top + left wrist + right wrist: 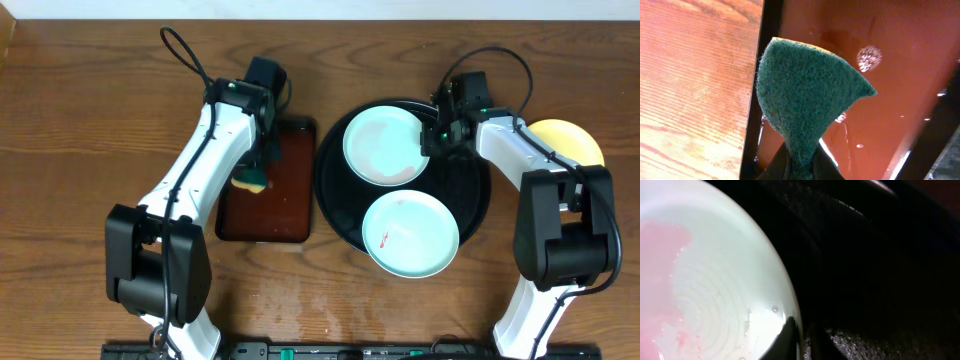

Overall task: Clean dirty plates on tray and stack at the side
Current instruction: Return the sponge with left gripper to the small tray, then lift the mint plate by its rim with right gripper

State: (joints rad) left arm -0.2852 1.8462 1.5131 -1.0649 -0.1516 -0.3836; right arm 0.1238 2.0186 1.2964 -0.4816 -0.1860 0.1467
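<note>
A robotics lab: two robot arms [205, 160] and cables [183, 50] at a wood-grain table [70, 120].

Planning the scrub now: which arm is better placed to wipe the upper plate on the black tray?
Left, probably. The left gripper grips the sponge over the brown tray, beside the black tray; the right gripper is shut on the rim of the upper plate.
</note>
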